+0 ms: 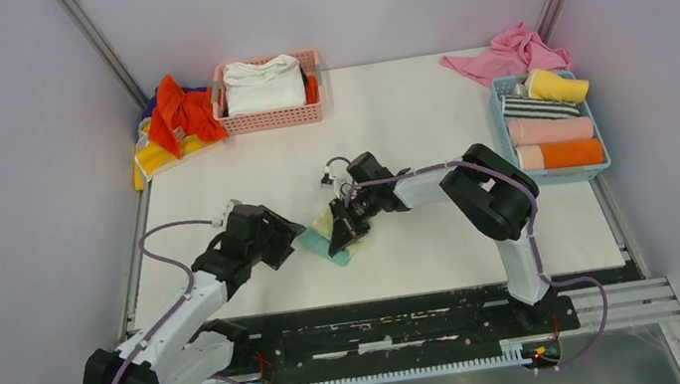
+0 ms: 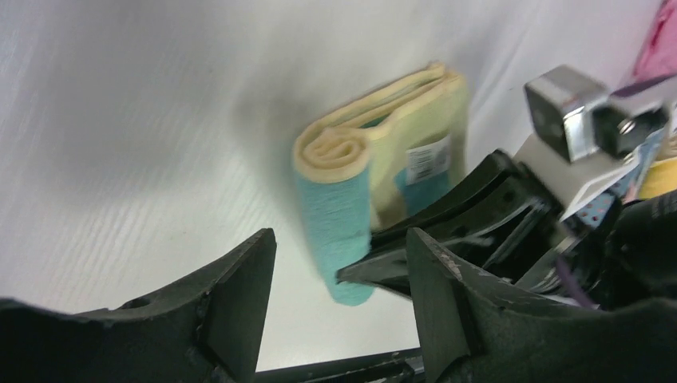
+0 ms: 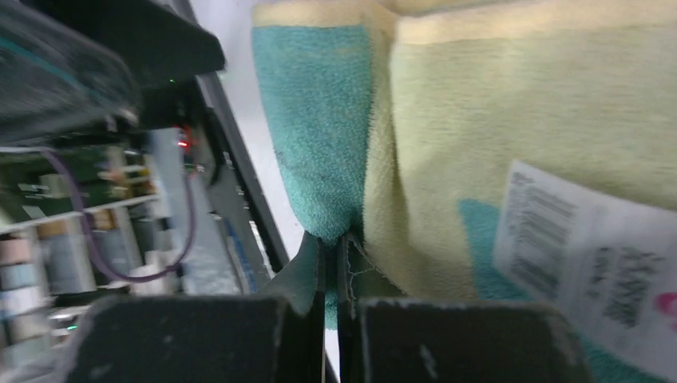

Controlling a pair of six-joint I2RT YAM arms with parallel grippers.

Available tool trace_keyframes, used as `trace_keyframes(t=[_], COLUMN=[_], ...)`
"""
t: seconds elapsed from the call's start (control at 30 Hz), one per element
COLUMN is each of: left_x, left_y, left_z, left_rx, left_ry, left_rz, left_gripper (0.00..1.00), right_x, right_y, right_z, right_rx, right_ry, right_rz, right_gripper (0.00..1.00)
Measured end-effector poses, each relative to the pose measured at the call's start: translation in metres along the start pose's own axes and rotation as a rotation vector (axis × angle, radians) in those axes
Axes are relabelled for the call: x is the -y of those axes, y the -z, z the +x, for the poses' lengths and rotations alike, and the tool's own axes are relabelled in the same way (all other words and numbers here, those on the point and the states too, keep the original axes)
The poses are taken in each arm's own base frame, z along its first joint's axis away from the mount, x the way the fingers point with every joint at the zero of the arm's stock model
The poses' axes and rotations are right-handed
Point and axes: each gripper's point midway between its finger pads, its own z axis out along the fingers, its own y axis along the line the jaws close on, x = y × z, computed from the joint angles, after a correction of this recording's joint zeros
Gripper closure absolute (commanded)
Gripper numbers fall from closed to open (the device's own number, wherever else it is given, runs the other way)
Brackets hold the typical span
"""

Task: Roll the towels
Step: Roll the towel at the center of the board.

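A pale yellow and teal towel (image 1: 337,240) lies partly rolled at the middle of the white table (image 1: 405,112). In the left wrist view the towel (image 2: 343,175) shows a spiral end and a teal roll. My right gripper (image 1: 344,233) is shut on its teal edge, and the right wrist view shows a thin strip of teal pinched between the closed jaws of this gripper (image 3: 331,247), under the towel (image 3: 495,128). My left gripper (image 1: 297,239) stands open just left of the roll. Its fingers (image 2: 239,279) frame the roll's end without touching it.
A pink basket (image 1: 270,117) with a white folded cloth stands at the back. Orange and yellow cloths (image 1: 174,123) lie heaped at the back left. At the right a blue basket (image 1: 505,129) holds several rolled towels, with a pink cloth (image 1: 505,54) behind it.
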Motion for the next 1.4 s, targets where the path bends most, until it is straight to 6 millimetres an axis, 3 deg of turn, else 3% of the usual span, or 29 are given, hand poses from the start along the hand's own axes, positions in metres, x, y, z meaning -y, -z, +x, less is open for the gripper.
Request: trace_keyframes(t=[0.17,0.27,0.57,0.7,0.77,0.93,1.17,1.3,1.4], left_x=[-0.032,-0.041,-0.026,-0.019,-0.016,-0.007,-0.006,-0.003,0.002], left_y=[-0.011,-0.016,-0.036,-0.047,-0.051,-0.060,-0.063,-0.066,-0.071], left_z=[0.022,0.031,0.035,0.038,0.039,0.043,0.044,0.044,0.046], left_rx=[-0.088,-0.124,-0.162,-0.185,-0.197,-0.220,-0.215,-0.217,-0.222], left_ry=[-0.021,-0.021,-0.020,-0.019,-0.018,-0.016,0.000,-0.002,-0.011], left_rz=[-0.082,-0.099,-0.060,-0.052,-0.043,-0.014,-0.016,-0.020,-0.021], left_gripper=[0.32,0.32,0.34,0.38,0.39,0.41,0.42,0.42,0.42], right_x=[0.009,0.013,0.020,0.021,0.021,0.023,0.024,0.012,-0.005], right_y=[0.004,0.007,0.012,0.013,0.015,0.023,0.051,0.073,0.077], right_z=[-0.001,-0.001,0.004,0.006,0.007,0.004,-0.001,-0.004,-0.001], right_rx=[-0.006,-0.008,-0.034,-0.042,-0.040,-0.014,0.067,0.111,0.118], right_ry=[-0.213,-0.281,-0.371,-0.372,-0.367,-0.320,-0.149,0.024,0.185], right_rz=[-0.132,-0.156,-0.187,-0.179,-0.165,-0.082,0.182,0.365,0.478], right_gripper=[1.00,1.00,0.99,0.94,0.87,0.70,0.59,0.55,0.49])
